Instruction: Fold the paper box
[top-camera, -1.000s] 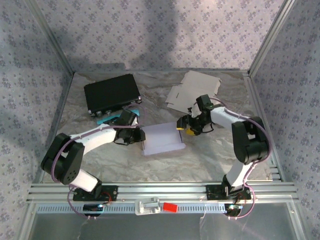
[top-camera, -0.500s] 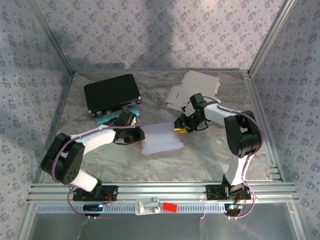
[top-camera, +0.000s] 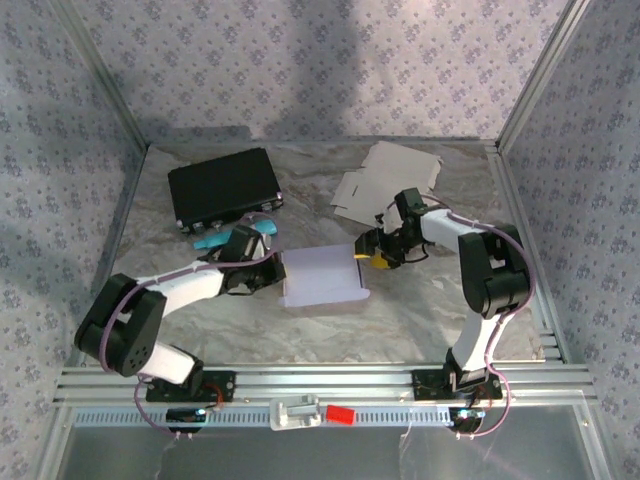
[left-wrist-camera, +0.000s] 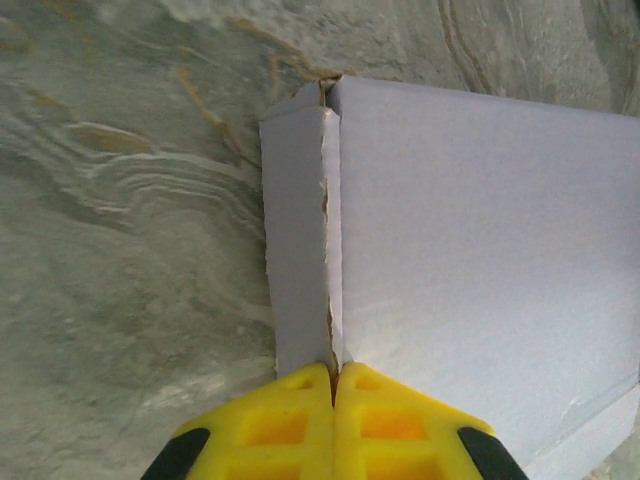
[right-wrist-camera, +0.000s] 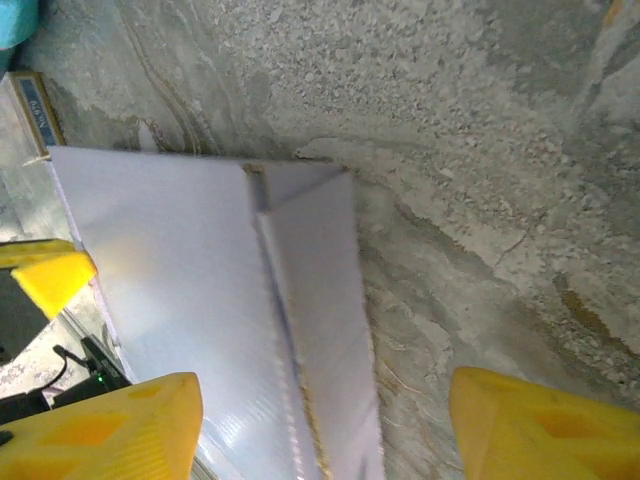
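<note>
one paper box (top-camera: 322, 280), at the middle of the table (top-camera: 420, 310), end flap standing. two hands flank it: left hand (top-camera: 275, 272) pressed together against its left end, right hand (top-camera: 366, 256) spread wide at its right end. behind: one flat cardboard blank (top-camera: 385, 180), one black case (top-camera: 223, 188).

Top view: even, diffuse overhead light; the desk (top-camera: 420, 300) reads mid-bright, while the back wall (top-camera: 330, 60) carries a broad soft shadow at upper centre. Left wrist view: paper box (left-wrist-camera: 480, 250) and desk grain sharp; the yellow left tool (left-wrist-camera: 333, 378) at the bottom edge slightly soft. Right wrist view: a pale glare patch on the box's left face; the right tool (right-wrist-camera: 320, 425), at the bottom corners, blurred.
</note>
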